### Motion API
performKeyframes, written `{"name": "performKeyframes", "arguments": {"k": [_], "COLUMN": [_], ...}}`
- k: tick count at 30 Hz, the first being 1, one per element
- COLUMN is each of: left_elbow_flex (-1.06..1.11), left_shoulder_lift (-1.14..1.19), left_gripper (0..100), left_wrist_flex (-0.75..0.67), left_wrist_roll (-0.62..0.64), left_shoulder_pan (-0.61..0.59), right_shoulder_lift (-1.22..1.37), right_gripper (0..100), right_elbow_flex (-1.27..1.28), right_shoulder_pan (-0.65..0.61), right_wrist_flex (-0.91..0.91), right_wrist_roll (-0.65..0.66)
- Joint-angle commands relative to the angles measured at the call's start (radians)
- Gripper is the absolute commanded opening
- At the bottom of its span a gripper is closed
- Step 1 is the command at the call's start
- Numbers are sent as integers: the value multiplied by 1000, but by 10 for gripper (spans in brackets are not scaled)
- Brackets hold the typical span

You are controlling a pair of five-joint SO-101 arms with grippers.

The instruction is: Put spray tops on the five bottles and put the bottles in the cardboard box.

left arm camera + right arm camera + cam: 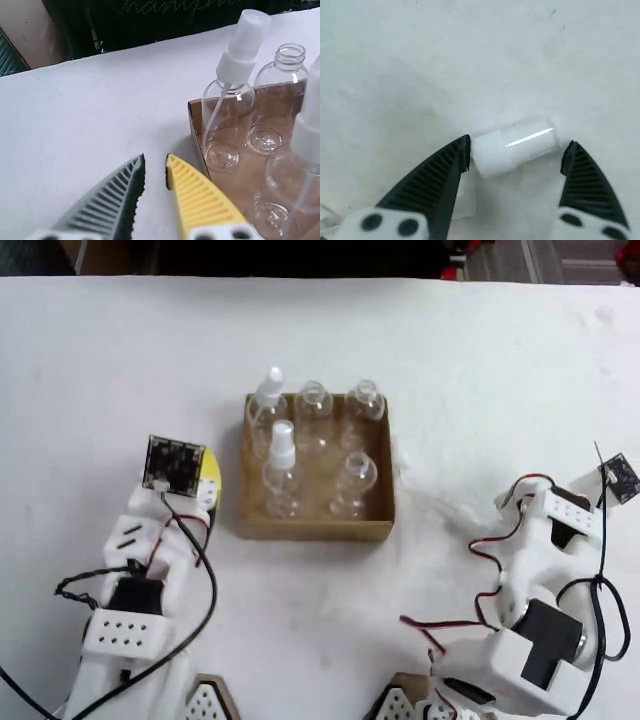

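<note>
The cardboard box (312,528) stands mid-table and holds five clear bottles. Two of them carry white spray tops, the back-left one (268,392) and the front-left one (281,443). The other three (314,400) (365,400) (354,476) have bare necks. My left gripper (155,164) hovers over the table just left of the box, its grey and yellow fingers a little open with nothing between them. The capped bottle (230,100) stands close ahead of it. My right gripper (517,147) is open low over the table, straddling a white spray top (495,152) that lies on its side.
The white table (450,350) has free room all around the box. The left arm (130,590) sits front left and the right arm (540,620) front right, both trailing loose cables. A dark edge (300,255) runs beyond the table's far side.
</note>
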Motion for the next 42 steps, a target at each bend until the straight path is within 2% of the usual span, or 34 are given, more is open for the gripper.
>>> {"name": "performKeyframes", "arguments": {"k": [1, 8, 12, 15, 21, 24, 28, 30, 35, 42], "left_elbow_flex": [-3, -3, -3, -3, -3, -3, -2, -2, -2, 0], "left_shoulder_lift": [4, 4, 4, 4, 7, 7, 7, 7, 8, 8], "left_gripper": [68, 68, 68, 68, 68, 68, 68, 68, 68, 68], "left_wrist_flex": [-17, -17, -17, -17, -23, -25, -21, -18, -17, -17], "left_wrist_roll": [-8, -8, -8, -8, -8, -8, -60, -72, -75, -75], "left_shoulder_pan": [-2, -2, -2, -2, -1, 7, 33, 47, 48, 42], "right_shoulder_lift": [4, -5, -7, -7, -7, -7, 5, 7, 68, 252], "right_gripper": [257, 92, 84, 84, 88, 127, 279, 324, 326, 326], "right_elbow_flex": [-63, -75, -91, -132, -276, -377, -477, -480, -465, -509], "right_shoulder_pan": [-1, 27, 28, 45, 105, 136, 166, 171, 159, 145], "right_wrist_flex": [-12, -15, -8, 12, 151, 262, 326, 325, 303, 197], "right_wrist_roll": [-6, 5, 12, 71, 146, 158, 157, 143, 23, -51]}}
